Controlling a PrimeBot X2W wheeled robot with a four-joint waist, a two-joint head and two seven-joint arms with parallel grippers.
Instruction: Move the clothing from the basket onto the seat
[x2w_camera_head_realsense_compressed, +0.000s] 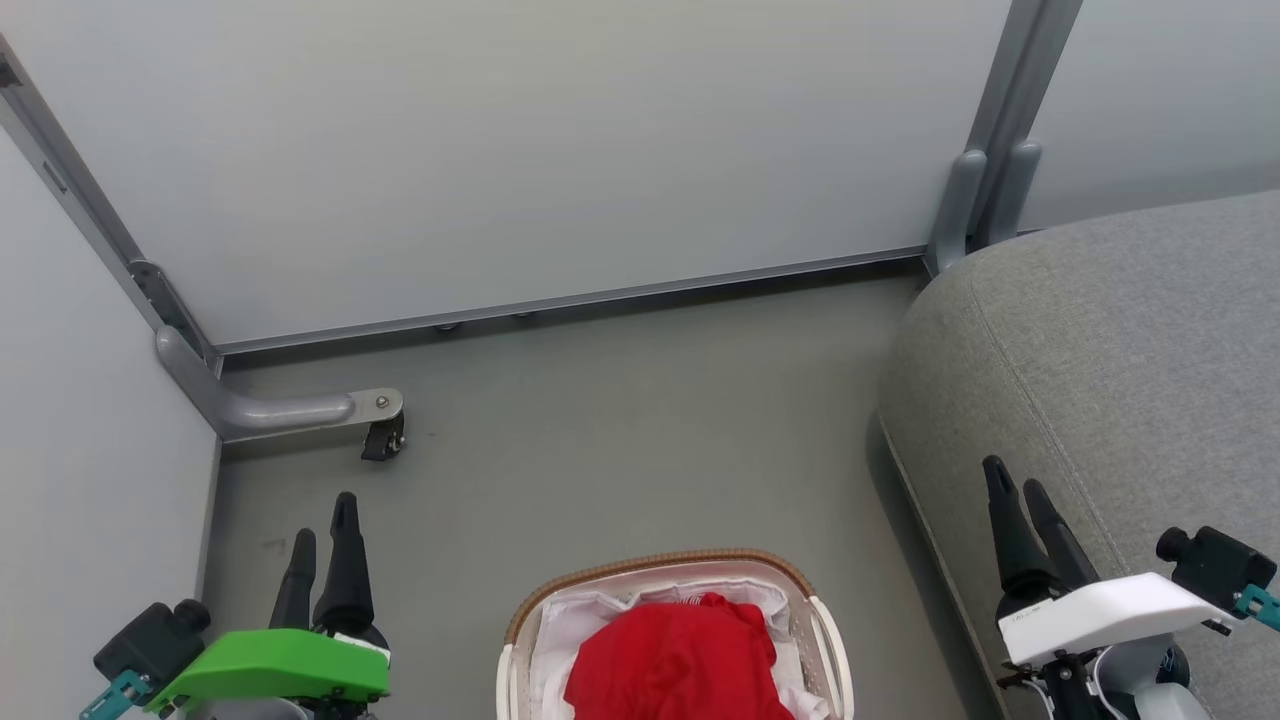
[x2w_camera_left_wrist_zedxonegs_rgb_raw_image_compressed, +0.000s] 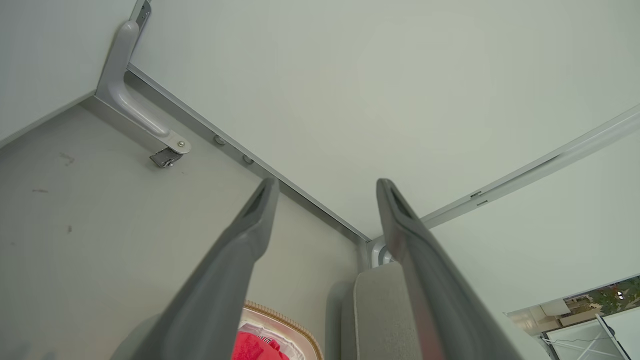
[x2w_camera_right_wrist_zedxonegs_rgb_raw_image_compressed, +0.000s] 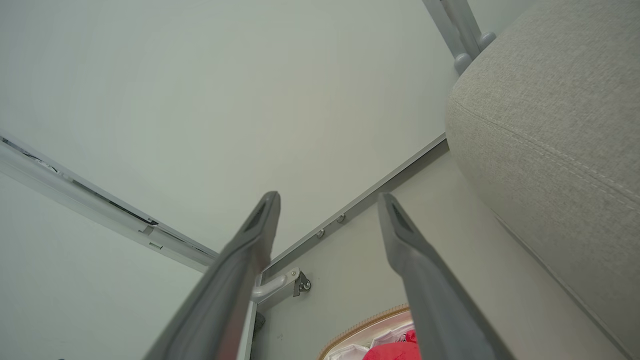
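The basket (x2w_camera_head_realsense_compressed: 660, 563) stands on the grey floor (x2w_camera_head_realsense_compressed: 620, 420) at the bottom centre of the head view, between the two arms and close to the front face of the seat (x2w_camera_head_realsense_compressed: 1130, 350), with a strip of floor between them. Its brown woven rim is visible along the far side, and the white cloth liner (x2w_camera_head_realsense_compressed: 580, 615) is bunched inside the rim. The clothing (x2w_camera_head_realsense_compressed: 680, 660) lies in the basket on top of the liner as a rumpled red heap, with a small striped red-and-white patch showing at its far edge; individual garments cannot be told apart. The seat occupies the right side of the head view, its rounded corner pointing toward the partition panels (x2w_camera_head_realsense_compressed: 500, 150). The left gripper (x2w_camera_head_realsense_compressed: 322, 520) sits at the lower left, above the floor and to the left of the basket, touching nothing. In the left wrist view its fingers (x2w_camera_left_wrist_zedxonegs_rgb_raw_image_compressed: 240, 250) are spread well apart with nothing between them. The right gripper (x2w_camera_head_realsense_compressed: 1013, 478) sits at the lower right, over the front edge of the seat, with its jaws likewise spread and nothing between them, as the right wrist view confirms. A grey support foot (x2w_camera_head_realsense_compressed: 300, 408) with a small black caster (x2w_camera_head_realsense_compressed: 383, 438) projects from the left corner of the partition onto the floor, well apart from the basket.
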